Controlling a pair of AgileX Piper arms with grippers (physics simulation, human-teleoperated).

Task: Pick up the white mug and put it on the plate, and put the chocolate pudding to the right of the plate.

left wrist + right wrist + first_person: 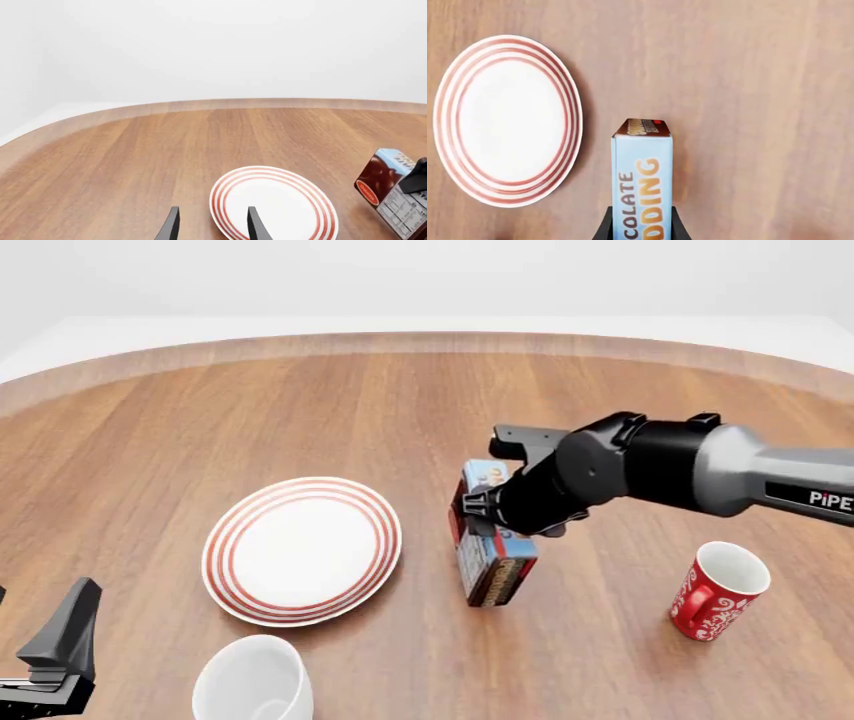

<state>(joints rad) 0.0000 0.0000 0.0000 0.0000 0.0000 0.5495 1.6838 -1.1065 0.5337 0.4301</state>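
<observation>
The chocolate pudding (491, 558) is gripped by the right gripper (483, 512), its two dark fingers (606, 227) pressed against the long sides of the light blue box. In the right wrist view the orange lettering is seen running up the box face, with the dark brown end (642, 127) pointing away from the fingers. In the front view the box is seen just to the right of the plate (227, 540), tilted, its lower end close to the wooden table (334, 410); whether it is touching the wood cannot be told. A narrow strip of bare wood is left between box and plate rim.

The plate is shown flat on the table, nothing resting on it. The white mug (254, 680) is found at the near edge of the front view, just in front of the plate and apart from its rim, its mouth turned upward.

The left gripper (212, 227) is held low at the near left, its fingers (171, 226) spread with open space between them and nothing held; the plate's near rim is seen just past them in the left wrist view.

A red mug (710, 592) with white patterns is standing upright to the right of the pudding box, well apart from it, under the right arm (694, 465).
</observation>
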